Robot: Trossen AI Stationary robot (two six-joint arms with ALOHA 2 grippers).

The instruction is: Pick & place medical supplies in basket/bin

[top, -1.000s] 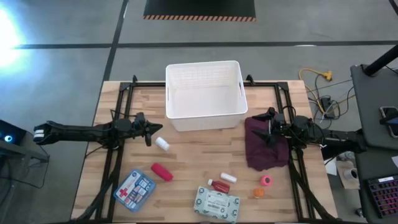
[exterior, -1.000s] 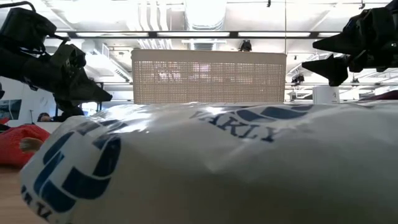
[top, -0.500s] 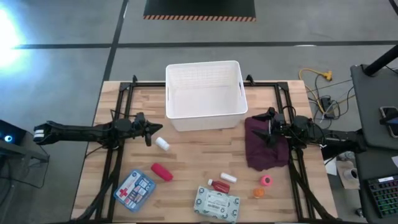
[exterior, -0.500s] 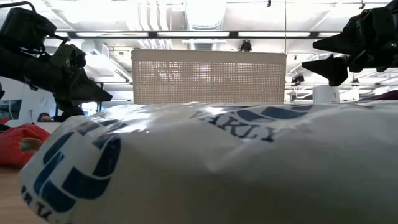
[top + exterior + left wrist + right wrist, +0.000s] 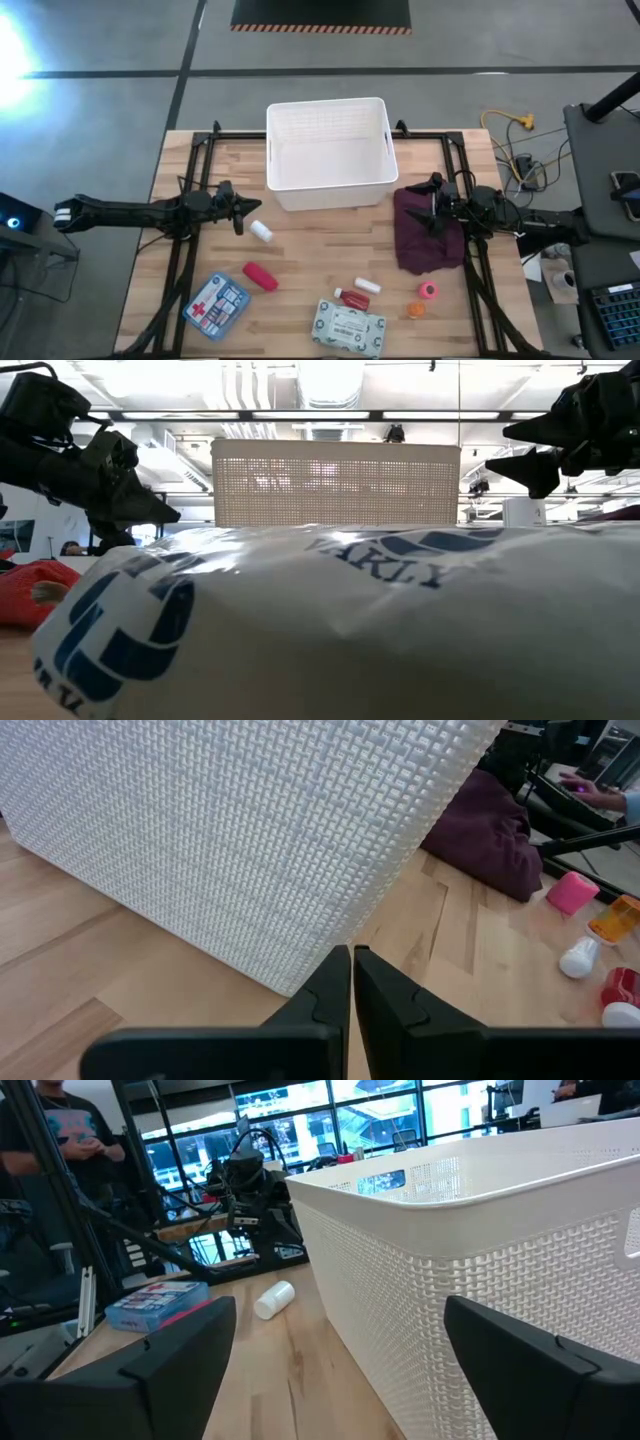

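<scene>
The white lattice bin (image 5: 330,152) stands at the table's far middle. On the near half lie the white bottle (image 5: 261,231), red cylinder (image 5: 261,277), blue-white pouch (image 5: 216,305), pale green wipes pack (image 5: 348,327), red-white tube (image 5: 352,298), pink roll (image 5: 428,290) and orange piece (image 5: 416,310). My left gripper (image 5: 240,212) hovers shut left of the bin's near left corner, beside the bottle; its fingertips (image 5: 352,956) meet before the bin wall (image 5: 250,830). My right gripper (image 5: 432,205) is open above the maroon cloth (image 5: 430,240), right of the bin (image 5: 500,1250).
The maroon cloth lies bunched by the table's right edge under the right arm. In the low view the wipes pack (image 5: 350,630) fills the foreground and hides most of the table. A person (image 5: 50,1140) stands beyond the table. Bare wood shows between the bin and the supplies.
</scene>
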